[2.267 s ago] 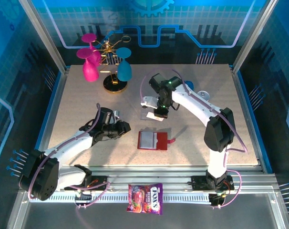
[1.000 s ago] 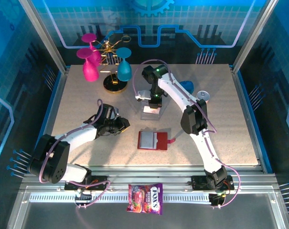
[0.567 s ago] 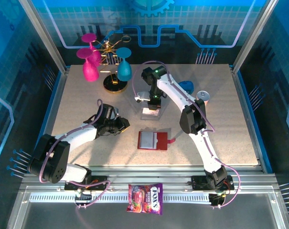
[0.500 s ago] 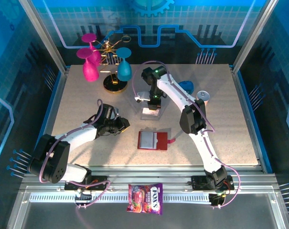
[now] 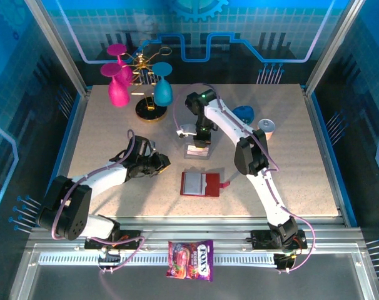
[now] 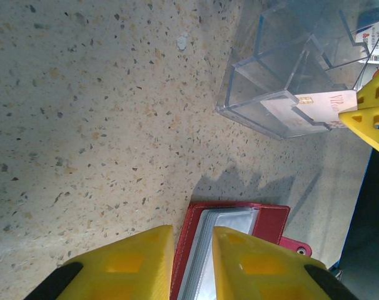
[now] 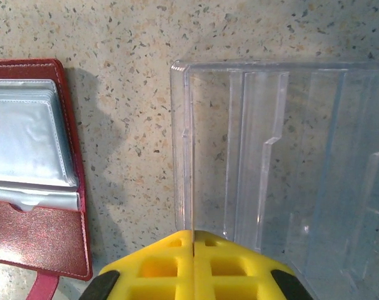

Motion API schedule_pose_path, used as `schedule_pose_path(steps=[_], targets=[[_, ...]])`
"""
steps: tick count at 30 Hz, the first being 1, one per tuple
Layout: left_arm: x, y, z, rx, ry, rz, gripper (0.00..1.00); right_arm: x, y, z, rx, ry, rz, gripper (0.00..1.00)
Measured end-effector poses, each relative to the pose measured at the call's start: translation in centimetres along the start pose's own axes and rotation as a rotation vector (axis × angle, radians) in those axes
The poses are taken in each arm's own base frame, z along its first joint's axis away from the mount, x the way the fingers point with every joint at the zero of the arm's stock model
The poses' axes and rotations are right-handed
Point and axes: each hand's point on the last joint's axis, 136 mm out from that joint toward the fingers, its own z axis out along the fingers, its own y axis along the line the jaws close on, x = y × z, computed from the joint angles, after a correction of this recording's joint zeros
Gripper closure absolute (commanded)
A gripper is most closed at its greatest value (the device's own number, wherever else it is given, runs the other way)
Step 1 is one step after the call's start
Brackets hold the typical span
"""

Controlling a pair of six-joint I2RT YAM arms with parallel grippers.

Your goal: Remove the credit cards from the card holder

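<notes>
pinching pale card at clear box, right jaws closed, left jaws slightly parted, empty

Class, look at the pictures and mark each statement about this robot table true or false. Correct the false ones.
1. The red card holder lies open on the table. True.
2. The candy bag lies on the tabletop beside the card holder. False: it lies off the tabletop, on the near rail between the arm bases.
3. The right gripper is over the clear plastic box. True.
4. The left gripper is clamped on the card holder. False: its fingers stand apart above the holder's edge and grip nothing.
5. A pale card sits inside the clear plastic box. True.
</notes>
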Motion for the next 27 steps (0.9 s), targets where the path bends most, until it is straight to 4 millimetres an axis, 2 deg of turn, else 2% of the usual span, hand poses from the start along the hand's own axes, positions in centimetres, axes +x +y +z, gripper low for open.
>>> schedule_pose_path(steps=[13, 19, 27], targets=[[-0.07, 0.03, -0.02, 0.0, -0.002, -0.001, 0.76, 0.02, 0.04, 0.1, -0.001, 0.004, 0.0, 0.8], [-0.07, 0.02, -0.02, 0.0, -0.002, -0.001, 0.76, 0.08, -0.04, 0.1, 0.003, 0.008, -0.001, 0.8], [-0.07, 0.01, -0.02, 0.001, -0.001, -0.001, 0.76, -0.21, -0.59, 0.35, 0.023, -0.003, -0.001, 0.86]])
